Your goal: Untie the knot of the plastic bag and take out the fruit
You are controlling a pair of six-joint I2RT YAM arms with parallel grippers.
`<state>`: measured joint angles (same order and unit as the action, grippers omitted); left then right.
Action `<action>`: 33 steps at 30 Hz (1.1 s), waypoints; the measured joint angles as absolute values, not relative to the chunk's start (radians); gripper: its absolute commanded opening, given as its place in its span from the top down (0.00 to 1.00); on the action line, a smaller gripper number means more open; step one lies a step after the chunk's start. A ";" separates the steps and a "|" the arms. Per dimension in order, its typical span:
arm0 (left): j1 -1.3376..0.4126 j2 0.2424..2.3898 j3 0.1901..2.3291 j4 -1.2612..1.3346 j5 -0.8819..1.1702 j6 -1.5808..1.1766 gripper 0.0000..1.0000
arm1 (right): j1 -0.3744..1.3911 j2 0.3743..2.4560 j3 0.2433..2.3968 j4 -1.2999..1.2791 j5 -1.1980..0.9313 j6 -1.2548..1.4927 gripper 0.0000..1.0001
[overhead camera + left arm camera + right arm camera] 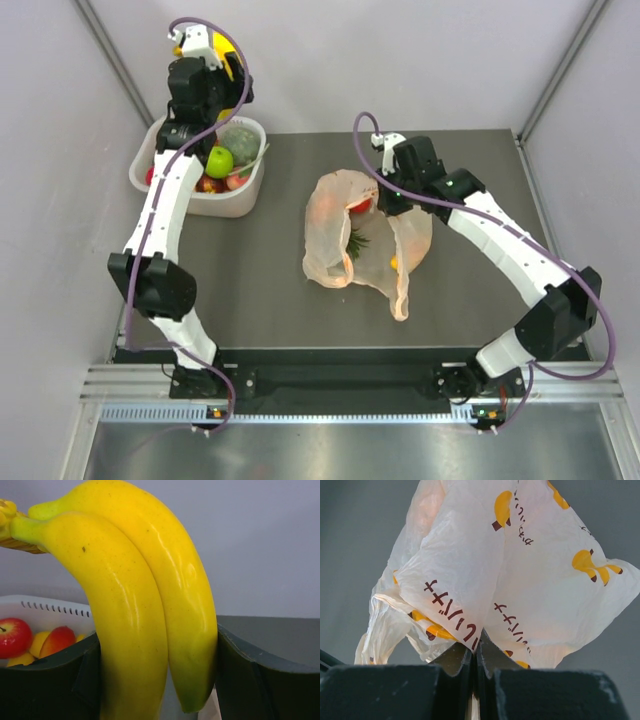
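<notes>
Top camera hangs high behind the arm bases [195, 378], looking down over the whole desk [250, 290]. Left wrist view sits tight against the bananas [150, 605], facing level, the white tub [50, 607] peeking low left; from above, that tub is back left. Right wrist view is pressed close to the plastic bag [485, 570], which lies mid-desk in the overhead.

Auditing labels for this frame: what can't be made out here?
Left wrist view: glossy yellow bananas fill the frame, hiding most of the white rectangular plastic tub.
Right wrist view: translucent peach-orange plastic bag blocks everything beyond it.
Top view: fruit inside the bag too small, veiled by film.
</notes>
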<state>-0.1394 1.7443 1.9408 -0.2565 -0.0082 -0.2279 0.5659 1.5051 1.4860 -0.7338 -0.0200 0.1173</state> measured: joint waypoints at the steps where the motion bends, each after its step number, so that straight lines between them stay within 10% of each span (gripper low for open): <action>1: -0.137 1.763 1.961 -0.258 -0.023 -0.230 1.00 | 0.566 1.505 1.485 -0.731 -0.020 0.116 1.00; 8: -0.117 1.960 2.250 -0.298 -0.153 -0.234 1.00 | 0.567 1.509 1.419 -0.694 -0.050 0.115 1.00; 33: -0.102 2.073 1.969 -0.149 -0.592 -0.591 1.00 | 0.567 1.528 1.333 -0.586 -0.153 0.134 1.00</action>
<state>-0.1017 2.0727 1.9690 -0.1490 -0.5919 -0.5907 0.5667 1.5276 1.3331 -0.5861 -0.1528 0.1345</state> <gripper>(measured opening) 0.716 0.002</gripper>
